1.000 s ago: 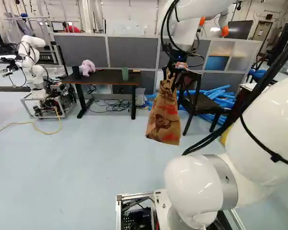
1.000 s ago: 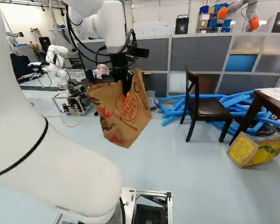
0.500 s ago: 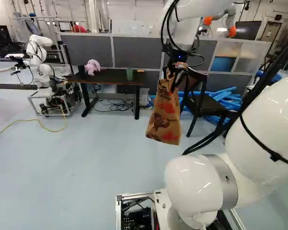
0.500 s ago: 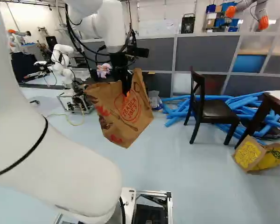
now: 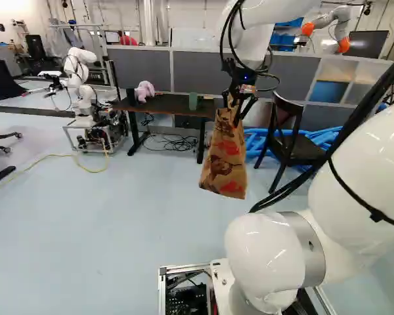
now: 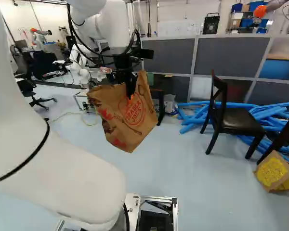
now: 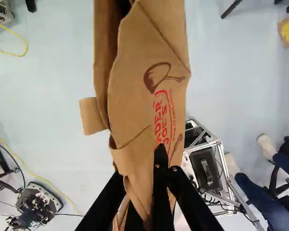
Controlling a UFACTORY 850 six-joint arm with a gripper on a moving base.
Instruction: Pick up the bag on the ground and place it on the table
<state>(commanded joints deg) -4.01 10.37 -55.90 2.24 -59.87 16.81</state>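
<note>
One bag (image 5: 224, 161) aloft, short of the table (image 5: 165, 105) | gripper (image 6: 130, 91) fingers clamped on bag | carrying step | next, likely: approach table, clear its edge, lower

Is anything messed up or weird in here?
Yes, a bit! The blue tubes are in a jumbled heap behind the chair, and black cables lie tangled under the dark table. The brown bag hangs crooked and creased from the gripper, but I see nothing spilled.

The bag (image 6: 130, 115) is creased, matt paper, while the arm (image 5: 266, 252) looks smooth and glossy.
</note>
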